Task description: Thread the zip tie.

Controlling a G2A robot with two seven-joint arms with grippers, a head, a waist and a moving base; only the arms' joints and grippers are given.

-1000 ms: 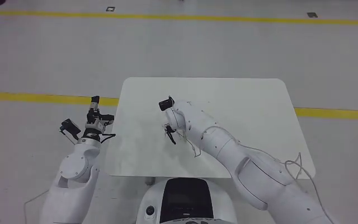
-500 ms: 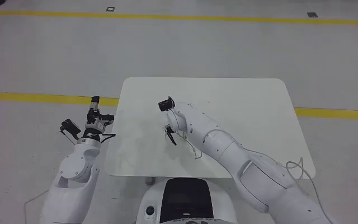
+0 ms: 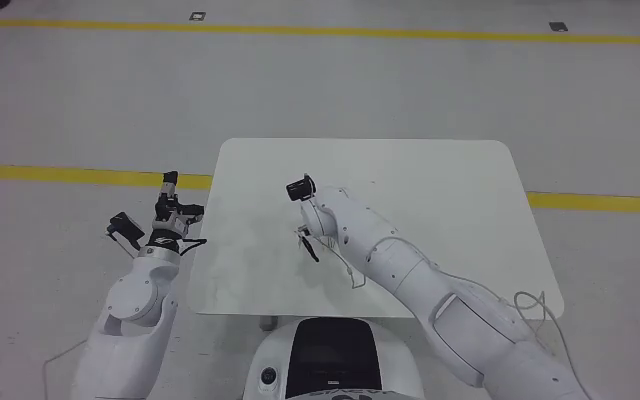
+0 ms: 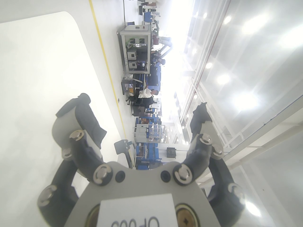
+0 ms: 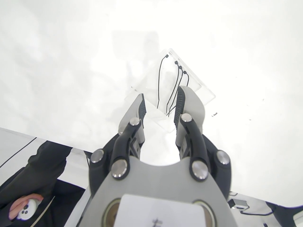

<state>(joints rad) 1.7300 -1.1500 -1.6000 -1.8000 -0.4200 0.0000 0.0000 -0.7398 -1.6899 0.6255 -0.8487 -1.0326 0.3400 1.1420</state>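
Several thin black zip ties [image 5: 176, 81] lie side by side in a shallow clear tray [image 5: 203, 90] on the white table [image 3: 440, 190]. My right gripper [image 5: 162, 95] is closing just above the tray's near end, and the tails of the ties lie between and under its fingertips [image 5: 181, 95]. From above, the right gripper [image 3: 306, 243] sits over the table's left half. My left gripper [image 4: 140, 105] is open and holds nothing. It stands beyond the table's left edge, where the left gripper [image 3: 178, 200] appears in the top view.
The table's rounded corner [image 4: 68, 19] lies close beside the left gripper. A yellow floor line [image 3: 100, 176] runs behind the table. Bare tabletop stretches to the right of the right arm.
The right arm has shifted slightly to the right over the table, gripper now closing. The left arm has not moved.
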